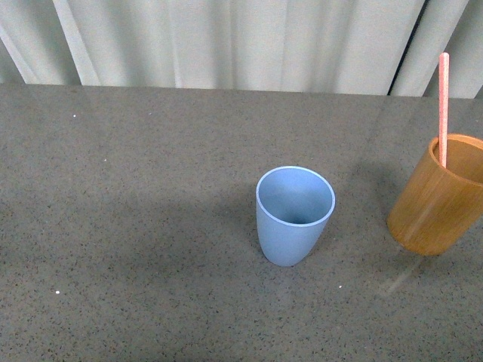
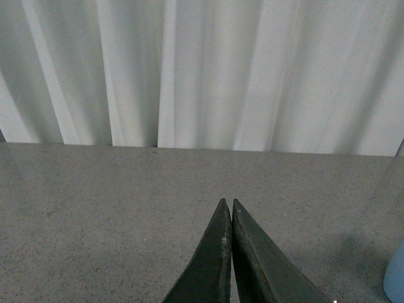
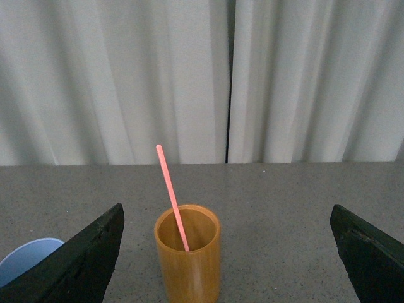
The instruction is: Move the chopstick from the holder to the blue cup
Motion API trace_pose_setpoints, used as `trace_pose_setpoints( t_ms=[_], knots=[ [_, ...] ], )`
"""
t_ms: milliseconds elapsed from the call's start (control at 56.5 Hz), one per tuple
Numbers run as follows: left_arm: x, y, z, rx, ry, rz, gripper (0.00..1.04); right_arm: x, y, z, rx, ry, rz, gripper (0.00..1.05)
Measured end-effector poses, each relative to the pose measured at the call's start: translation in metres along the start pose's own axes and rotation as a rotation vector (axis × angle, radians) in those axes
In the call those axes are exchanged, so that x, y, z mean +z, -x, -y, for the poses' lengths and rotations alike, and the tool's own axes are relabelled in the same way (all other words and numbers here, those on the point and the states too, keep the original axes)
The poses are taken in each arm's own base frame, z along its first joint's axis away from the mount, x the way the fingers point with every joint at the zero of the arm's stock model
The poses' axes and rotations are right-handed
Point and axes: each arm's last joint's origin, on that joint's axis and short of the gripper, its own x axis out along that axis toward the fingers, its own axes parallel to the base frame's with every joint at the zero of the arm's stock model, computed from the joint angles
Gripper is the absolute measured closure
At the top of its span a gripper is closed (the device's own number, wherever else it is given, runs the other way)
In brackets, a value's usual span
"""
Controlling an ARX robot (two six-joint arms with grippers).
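The light blue cup (image 1: 294, 215) stands upright and empty near the middle of the table. At the right edge is the orange-brown wooden holder (image 1: 440, 196), with one pink chopstick (image 1: 444, 105) standing in it and rising well above its rim. Neither arm shows in the front view. In the right wrist view the holder (image 3: 188, 254) and chopstick (image 3: 172, 196) sit between the wide-apart fingers of my open right gripper (image 3: 227, 218), nearer one finger, with the blue cup (image 3: 28, 259) at the edge. My left gripper (image 2: 227, 205) is shut on nothing over bare table; the blue cup (image 2: 395, 278) peeks in at the side.
A grey speckled table top (image 1: 136, 226) stretches around both cups. A pale pleated curtain (image 1: 226, 41) hangs along the far edge of the table.
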Motion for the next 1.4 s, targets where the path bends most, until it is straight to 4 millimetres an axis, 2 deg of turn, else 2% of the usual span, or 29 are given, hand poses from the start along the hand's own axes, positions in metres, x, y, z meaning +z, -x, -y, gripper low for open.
trace_pose_setpoints(
  t_ms=[106, 301, 371, 407, 495, 601, 672, 743, 902, 1397],
  knots=[
    [0.0, 0.0, 0.0, 0.0, 0.001, -0.001, 1.01, 0.0, 0.0, 0.0, 0.0, 0.0, 0.0, 0.1],
    [0.0, 0.0, 0.0, 0.0, 0.0, -0.001, 0.66, 0.0, 0.0, 0.0, -0.003, -0.001, -0.007, 0.1],
    [0.0, 0.0, 0.0, 0.0, 0.0, -0.001, 0.53, -0.002, -0.002, 0.001, -0.071, -0.004, -0.177, 0.1],
    [0.0, 0.0, 0.0, 0.0, 0.0, -0.001, 0.48, -0.005, -0.007, 0.002, -0.084, 0.006, -0.286, 0.1],
    [0.0, 0.0, 0.0, -0.001, 0.0, 0.0, 0.34, -0.013, -0.022, 0.004, -0.07, 0.027, -0.381, 0.1],
    [0.0, 0.0, 0.0, 0.0, 0.0, -0.001, 0.16, -0.015, -0.043, 0.006, -0.033, 0.062, -0.39, 0.1],
    [0.0, 0.0, 0.0, 0.0, -0.002, 0.0, 0.05, -0.014, -0.064, 0.006, 0.007, 0.089, -0.368, 0.1],
    [0.0, 0.0, 0.0, 0.0, -0.002, 0.0, 0.07, -0.016, -0.087, 0.006, 0.036, 0.105, -0.358, 0.1],
    [0.0, 0.0, 0.0, 0.0, -0.002, 0.0, 0.07, -0.024, -0.115, 0.005, 0.064, 0.106, -0.36, 0.1],
    [0.0, 0.0, 0.0, 0.0, -0.002, 0.0, 0.07, -0.036, -0.176, -0.016, 0.167, 0.062, -0.37, 0.1]
  ],
)
